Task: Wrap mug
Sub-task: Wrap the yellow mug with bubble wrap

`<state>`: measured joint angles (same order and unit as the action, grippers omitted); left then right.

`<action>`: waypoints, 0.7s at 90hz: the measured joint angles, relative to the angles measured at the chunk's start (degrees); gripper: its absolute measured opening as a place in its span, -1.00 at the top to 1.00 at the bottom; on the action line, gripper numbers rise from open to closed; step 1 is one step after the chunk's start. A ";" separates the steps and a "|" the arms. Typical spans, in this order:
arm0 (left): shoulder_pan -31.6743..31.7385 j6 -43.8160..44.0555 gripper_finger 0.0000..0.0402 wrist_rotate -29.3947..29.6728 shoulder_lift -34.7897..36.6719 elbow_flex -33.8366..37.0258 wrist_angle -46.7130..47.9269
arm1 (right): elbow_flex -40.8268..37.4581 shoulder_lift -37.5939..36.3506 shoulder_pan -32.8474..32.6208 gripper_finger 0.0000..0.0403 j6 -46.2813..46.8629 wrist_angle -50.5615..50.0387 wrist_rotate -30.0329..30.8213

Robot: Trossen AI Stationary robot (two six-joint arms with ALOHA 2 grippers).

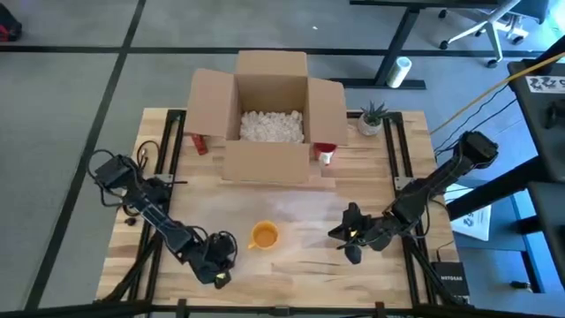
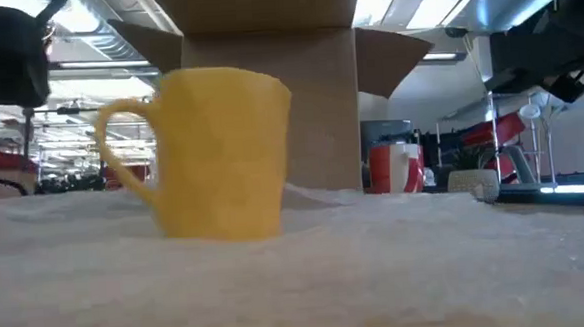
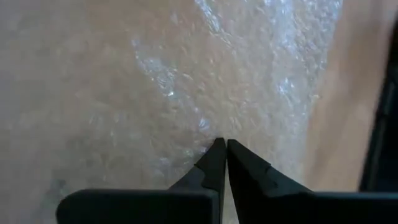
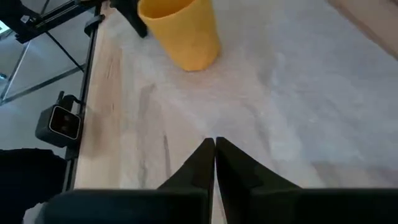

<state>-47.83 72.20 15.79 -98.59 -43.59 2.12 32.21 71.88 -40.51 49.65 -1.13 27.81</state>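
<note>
From above, a yellow mug (image 1: pixel 264 235) stands upright on a sheet of bubble wrap (image 1: pixel 309 216) spread over the wooden surface (image 1: pixel 371 159), in front of an open cardboard box (image 1: pixel 271 115) half filled with packing peanuts (image 1: pixel 272 125). The left gripper (image 1: pixel 219 268) sits low, just beside the mug at the sheet's near-left corner; the right gripper (image 1: pixel 351 238) is at the sheet's right side, with open room between them.

At table height, the mug (image 2: pixel 223 152) rests bare on the wrap (image 2: pixel 377 259), handle out to the side, nothing folded over it yet.

The left wrist camera shows that arm's fingers (image 3: pixel 214 163) closed tip to tip right at the wrap (image 3: pixel 249 81); whether they pinch its edge cannot be told.

The right wrist camera shows its fingers (image 4: pixel 202 163) likewise pressed together over the sheet (image 4: pixel 298 93), mug (image 4: pixel 183 31) well ahead. Wrapping appears barely begun: lifting and folding remain.
</note>
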 joint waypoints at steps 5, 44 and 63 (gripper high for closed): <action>-0.42 -1.16 1.00 -0.17 0.32 0.05 -1.26 | 0.00 0.00 0.03 1.00 0.00 0.00 0.00; -0.46 -11.76 1.00 9.94 8.41 -1.10 -0.80 | -0.03 1.99 1.39 0.84 -0.01 -2.32 -0.28; 0.94 -13.67 1.00 10.74 10.10 -1.11 2.22 | 1.38 9.39 4.68 0.58 -4.20 -2.50 -6.27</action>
<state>-46.89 58.53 26.53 -88.49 -44.70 4.33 33.59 81.27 -35.83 45.45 -3.62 21.54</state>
